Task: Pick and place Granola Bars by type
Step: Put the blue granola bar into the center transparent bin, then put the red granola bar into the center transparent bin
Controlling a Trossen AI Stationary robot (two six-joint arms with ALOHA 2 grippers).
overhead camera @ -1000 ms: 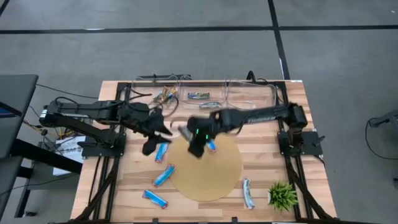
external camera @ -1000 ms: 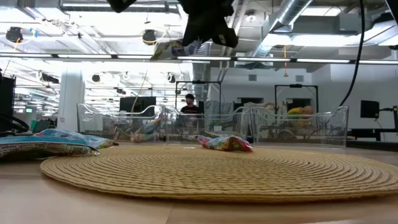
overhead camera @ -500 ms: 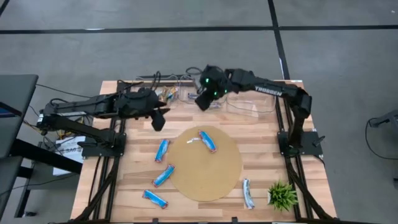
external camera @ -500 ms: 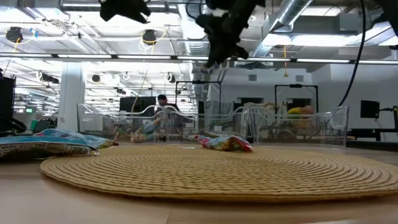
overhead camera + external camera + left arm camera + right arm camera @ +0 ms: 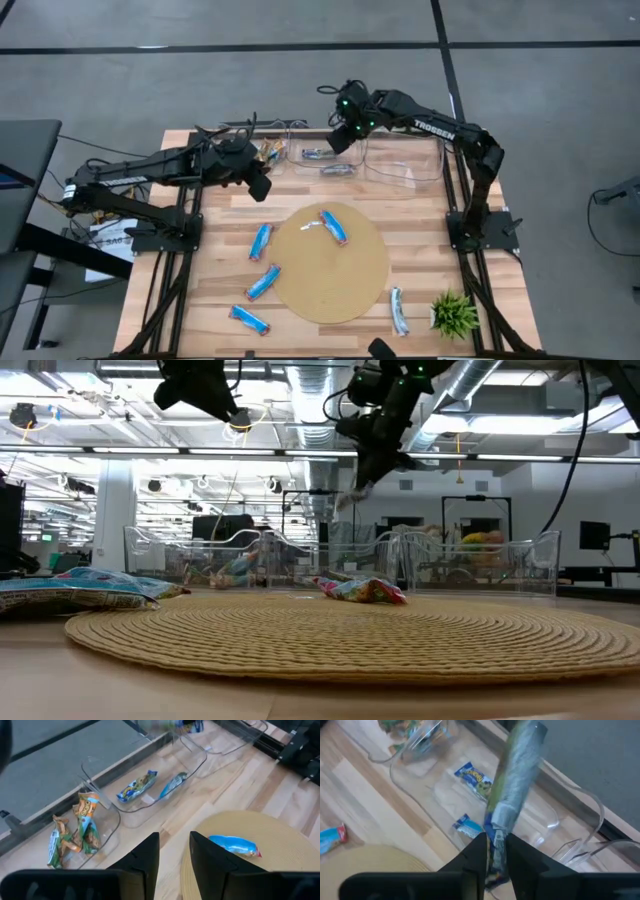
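Granola Bars lie scattered in the high view: one blue bar (image 5: 334,227) on the round woven mat (image 5: 330,290), three more (image 5: 260,241) on the bare wooden table (image 5: 420,250) beside the mat's left edge, and a silvery one (image 5: 399,312) near the small green plant (image 5: 454,313). The right gripper (image 5: 340,137) hangs over the middle clear bin (image 5: 322,158) at the far edge; the left gripper (image 5: 262,187) is above the wood in front of the left bin (image 5: 262,152).

The low view adds height (both grippers ride well above the table) and shows the mat's coiled, ropey weave and a crinkled wrapper (image 5: 362,590) lying on it.

The left wrist view looks into the bins: brown-and-orange wrappers (image 5: 85,822) heaped in one, two bars (image 5: 137,786) flat in the next. Its fingers (image 5: 142,862) stand apart, holding nothing.

The right wrist view alone shows a grip: a silvery-green bar (image 5: 516,775), glossy foil, pinched at its lower end between the fingers (image 5: 475,857) and rising above the clear curved bin walls.
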